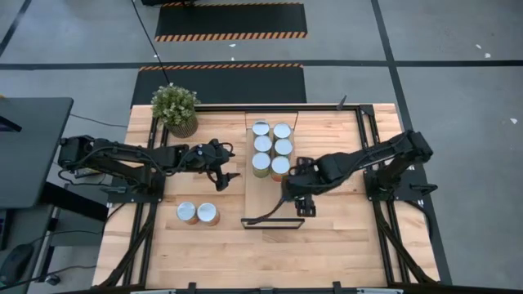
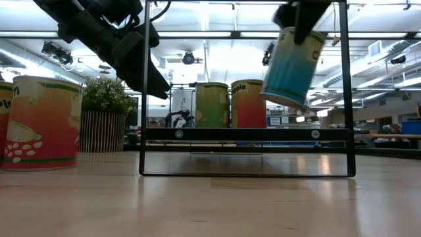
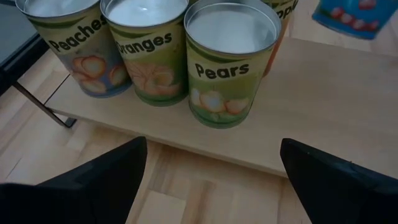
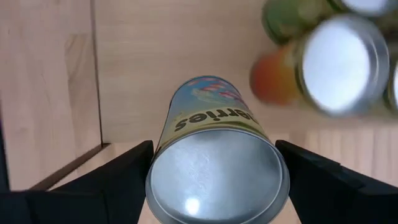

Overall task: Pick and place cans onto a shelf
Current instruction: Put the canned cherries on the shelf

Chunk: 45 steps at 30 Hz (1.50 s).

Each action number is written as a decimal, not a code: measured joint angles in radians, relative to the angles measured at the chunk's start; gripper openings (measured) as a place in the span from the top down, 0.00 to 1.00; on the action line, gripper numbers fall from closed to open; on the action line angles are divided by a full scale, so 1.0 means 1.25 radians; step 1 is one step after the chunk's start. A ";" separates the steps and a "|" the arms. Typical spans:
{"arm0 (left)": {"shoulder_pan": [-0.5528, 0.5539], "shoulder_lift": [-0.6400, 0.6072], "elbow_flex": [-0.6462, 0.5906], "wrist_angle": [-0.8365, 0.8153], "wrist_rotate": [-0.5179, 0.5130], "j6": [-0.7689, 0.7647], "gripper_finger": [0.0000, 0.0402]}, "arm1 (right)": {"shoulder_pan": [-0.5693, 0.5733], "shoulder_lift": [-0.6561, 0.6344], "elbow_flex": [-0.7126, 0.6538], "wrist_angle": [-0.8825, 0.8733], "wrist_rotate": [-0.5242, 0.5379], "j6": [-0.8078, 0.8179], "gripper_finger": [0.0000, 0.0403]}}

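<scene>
**Blue tin held tilted above the shelf**

The right gripper (image 4: pixel 214 180) grips a blue tin (image 2: pixel 288 66) between its dark fingers, tilted, above the bare light-wood shelf (image 1: pixel 270 196). Its label ends in "rries". Six shiny-topped tins (image 1: pixel 271 147) stand upright in two rows at the shelf's far end; three read "Peaches", "Oranges" and "Pears". The left gripper (image 3: pixel 208 180) hangs beside them, spread wide and empty. Two more tins (image 1: pixel 198 213) stand on the table (image 1: pixel 343 245), to the left of the shelf.
</scene>
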 joint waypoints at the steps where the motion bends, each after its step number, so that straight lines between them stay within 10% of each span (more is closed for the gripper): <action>1: 0.000 0.000 0.000 0.000 0.000 0.000 0.07 | -0.006 0.011 0.014 0.001 -0.009 -0.031 0.19; 11: 0.000 0.000 0.000 0.017 0.015 -0.013 0.07 | -0.058 0.092 0.043 0.008 -0.094 -0.261 0.18; 45: 0.000 0.000 -0.001 0.019 0.015 -0.015 0.07 | 0.013 0.113 0.113 -0.087 0.102 -0.156 0.07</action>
